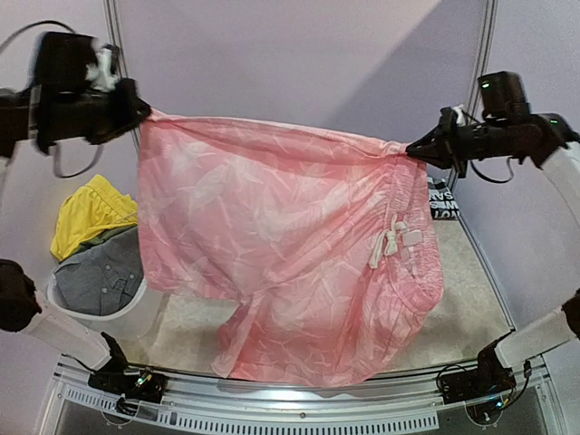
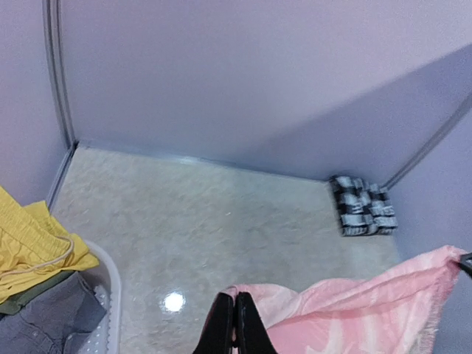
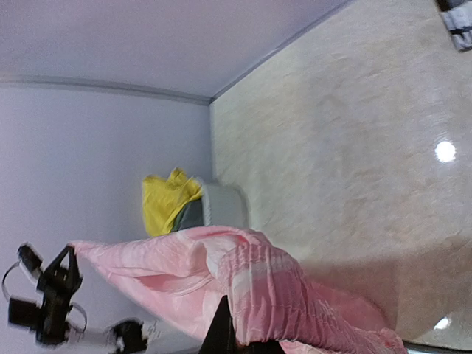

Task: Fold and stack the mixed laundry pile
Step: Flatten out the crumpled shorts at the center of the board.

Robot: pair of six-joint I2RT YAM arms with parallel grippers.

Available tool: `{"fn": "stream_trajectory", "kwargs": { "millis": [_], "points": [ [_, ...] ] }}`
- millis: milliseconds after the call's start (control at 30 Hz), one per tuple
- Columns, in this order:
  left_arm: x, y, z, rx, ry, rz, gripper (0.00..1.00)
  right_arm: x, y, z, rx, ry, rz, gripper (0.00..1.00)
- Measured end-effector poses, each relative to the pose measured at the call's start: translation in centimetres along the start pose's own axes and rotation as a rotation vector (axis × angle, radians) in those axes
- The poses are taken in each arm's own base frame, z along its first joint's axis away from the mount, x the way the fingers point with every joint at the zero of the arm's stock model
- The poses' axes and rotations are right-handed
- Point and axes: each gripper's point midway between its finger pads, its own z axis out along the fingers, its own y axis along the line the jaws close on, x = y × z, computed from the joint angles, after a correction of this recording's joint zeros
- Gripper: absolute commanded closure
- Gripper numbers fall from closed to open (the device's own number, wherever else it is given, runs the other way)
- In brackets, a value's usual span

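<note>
Hiding black-and-white piece (image 1: pixel 443 199) partly: pink piece (image 1: pixel 290 245)

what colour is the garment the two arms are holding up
Light pink, faint white print; the garment shows best in the top external view.

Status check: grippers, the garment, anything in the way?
Left gripper and right gripper: jaws shut on pink garment, stretched between them in the air. Black-and-white piece folded at far right. Yellow piece, grey piece in basket at left. Nothing obstructing.
</note>
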Motion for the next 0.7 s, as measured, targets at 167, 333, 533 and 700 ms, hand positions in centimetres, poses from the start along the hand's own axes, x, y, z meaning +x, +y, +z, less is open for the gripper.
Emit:
{"fn": "stream_trajectory", "kwargs": {
  "millis": [167, 333, 533, 700],
  "points": [
    [10.4, 5.1, 19.6, -0.300, 0.324, 0.024, 0.55, -9.0, -13.1, 10.7, 0.254, -0.021, 0.211, 0.52],
    [23.7, 11.8, 31.3, -0.465, 0.665, 0.042, 0.02, -12.2, -23.1, 19.0, 0.395, 0.075, 0.269, 0.34],
    [25.1, 10.6, 30.2, -0.415, 0.713, 0.066, 0.02, -10.8, -26.1, 19.8, 0.468, 0.140, 0.248, 0.29],
    [22.7, 6.3, 25.7, -0.256, 0.645, 0.122, 0.13, -10.1, -23.8, 17.1, 0.434, 0.131, 0.124, 0.29]
  ]
}}
